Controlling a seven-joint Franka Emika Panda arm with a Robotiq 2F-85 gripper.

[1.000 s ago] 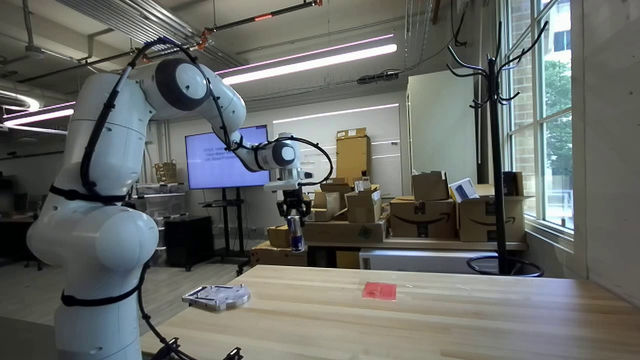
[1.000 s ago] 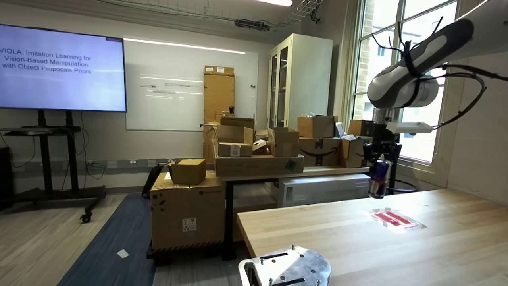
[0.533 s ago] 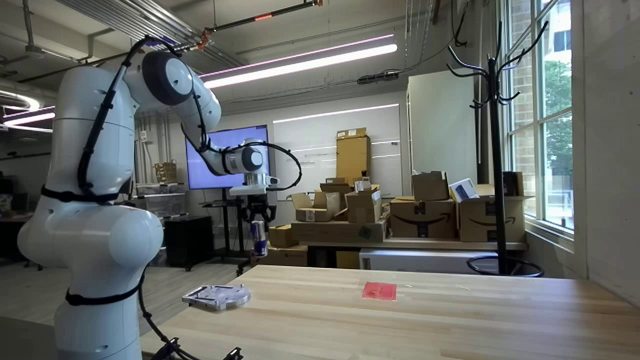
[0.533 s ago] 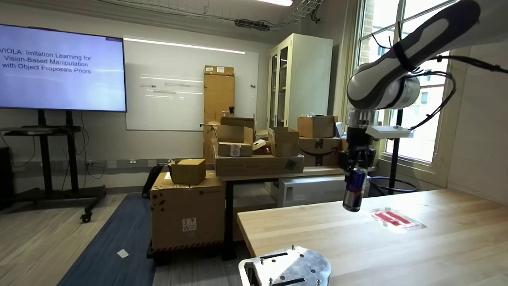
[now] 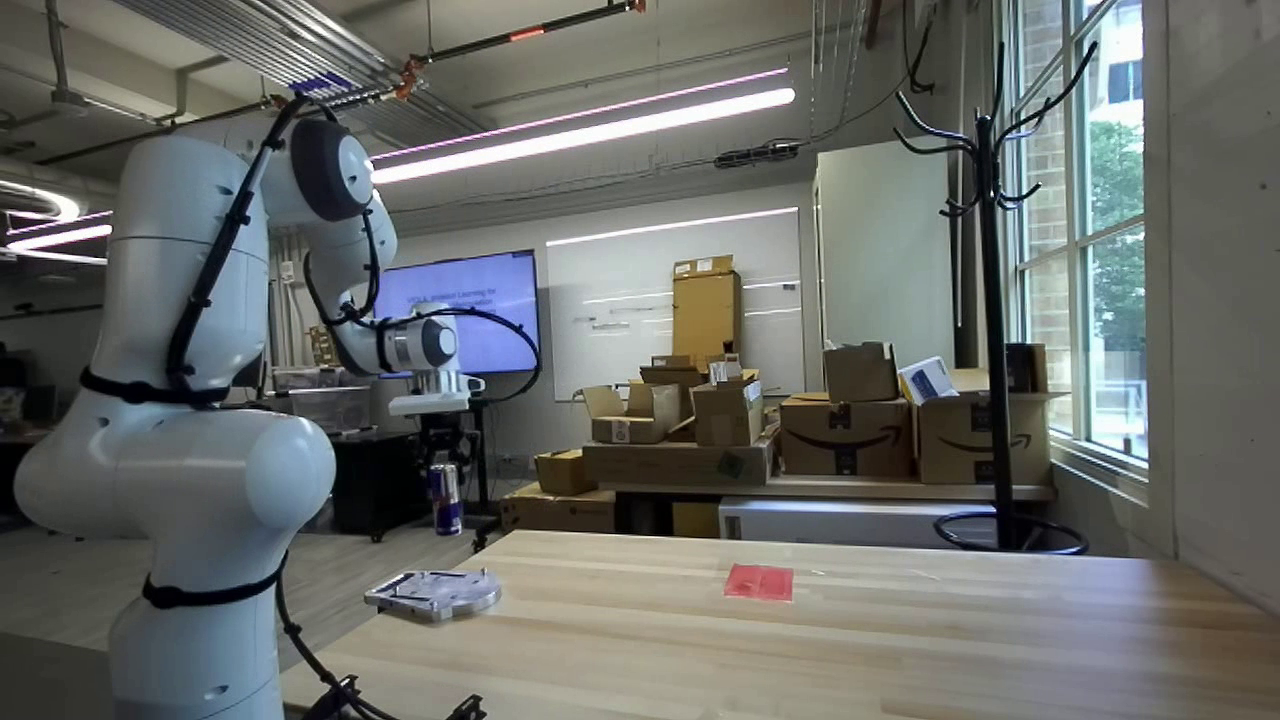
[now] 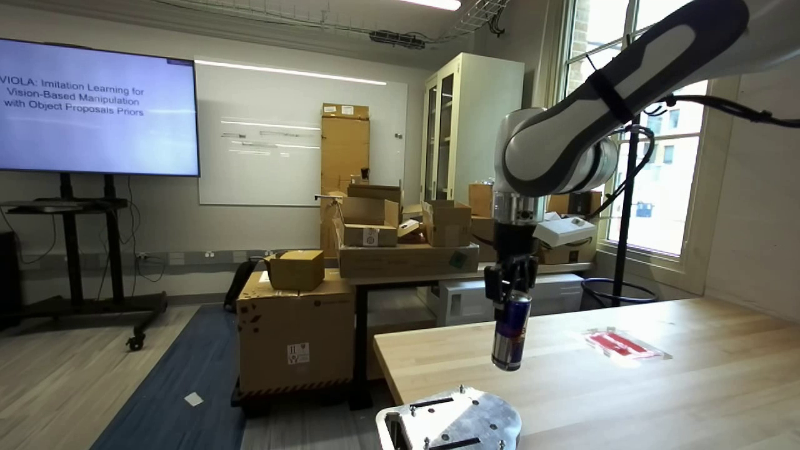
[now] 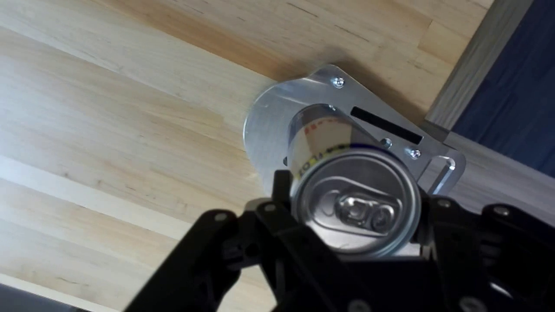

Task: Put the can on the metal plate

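In the air, higher than the desk, the can hangs from the gripper, which is clamped on it from both sides near the top. In both exterior views the can is close to upright with a slight lean, and its base is apart from the plate below. The wrist view looks down on the lid and its pull tab; a pale panel with red print and a yellow strip of lettering show on the side, and the can hides part of the plate. Whether it is squarely over the plate I cannot tell. The plate lies flat on the desk, its rounded end inward and its other end jutting past the edge; a dark slot and several screws show on its face. Well apart from it, a red sheet lies flat on the desk's pale wood. Beyond the desk are piled boxes, a black rack near a window, and a lit screen on a stand.
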